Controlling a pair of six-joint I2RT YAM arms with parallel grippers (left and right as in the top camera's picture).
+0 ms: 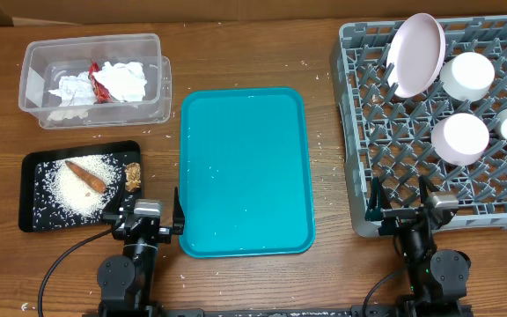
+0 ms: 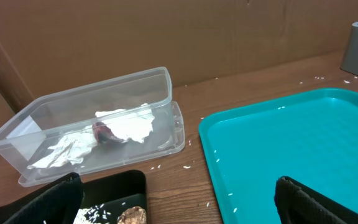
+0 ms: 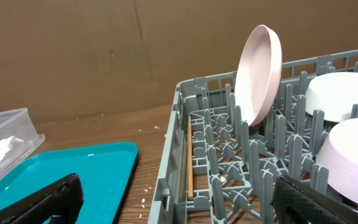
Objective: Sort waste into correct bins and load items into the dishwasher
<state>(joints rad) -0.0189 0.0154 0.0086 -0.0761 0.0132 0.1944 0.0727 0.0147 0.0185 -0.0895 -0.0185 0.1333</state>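
Note:
The teal tray [image 1: 246, 172] lies bare at the table's middle and also shows in the left wrist view [image 2: 303, 149]. The clear bin [image 1: 95, 79] at back left holds crumpled white tissue and a red wrapper [image 2: 104, 132]. The black tray [image 1: 79, 185] holds rice, a brown food piece and a crumbly lump [image 2: 131, 216]. The grey dishwasher rack [image 1: 438, 123] holds a pink plate [image 1: 416, 55], two white bowls and a white cup. My left gripper [image 1: 148, 216] is open and empty near the front edge. My right gripper [image 1: 412, 211] is open and empty at the rack's front [image 3: 229, 180].
Loose rice grains are scattered on the wooden table around the trays. A brown cardboard wall stands behind the table. A wooden chopstick [image 3: 190, 168] lies inside the rack's near left side.

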